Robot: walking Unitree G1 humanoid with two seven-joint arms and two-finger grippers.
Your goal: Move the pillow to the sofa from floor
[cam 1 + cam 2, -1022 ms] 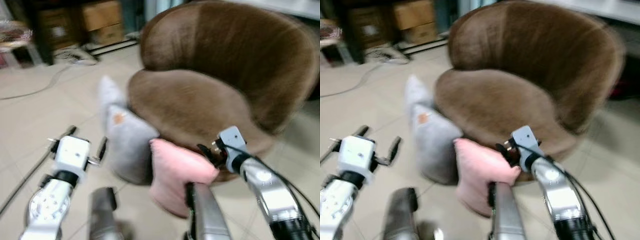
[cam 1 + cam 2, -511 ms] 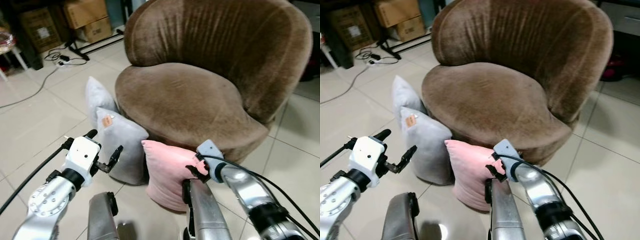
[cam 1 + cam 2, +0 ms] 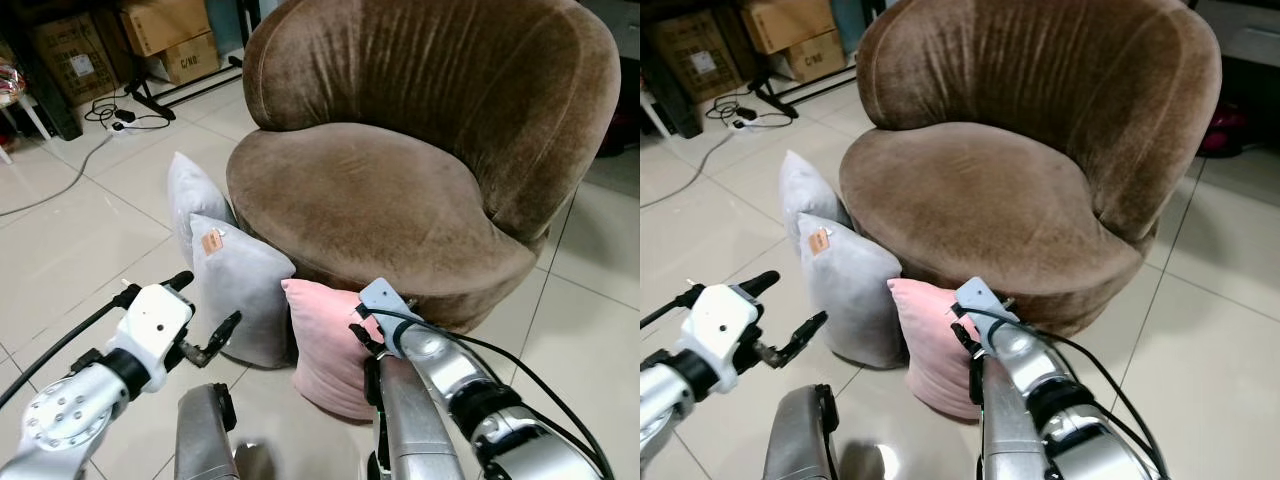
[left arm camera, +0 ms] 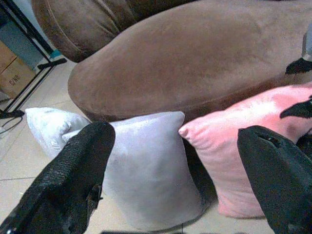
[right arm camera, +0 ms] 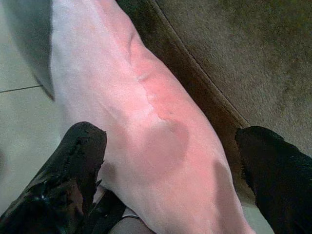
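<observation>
I see pale floor tiles (image 3: 70, 240) with open room left of the brown sofa (image 3: 400, 150). My right claw (image 5: 170, 161) is spread wide around the pink pillow (image 3: 325, 345), which leans on the sofa's edge beside two grey pillows (image 3: 240, 290). My left claw (image 3: 200, 320) hangs released and is about as high as before.

cardboard boxes (image 3: 165, 35) far left by wall | black cable (image 3: 55, 175) across tiled floor (image 3: 60, 250)
</observation>
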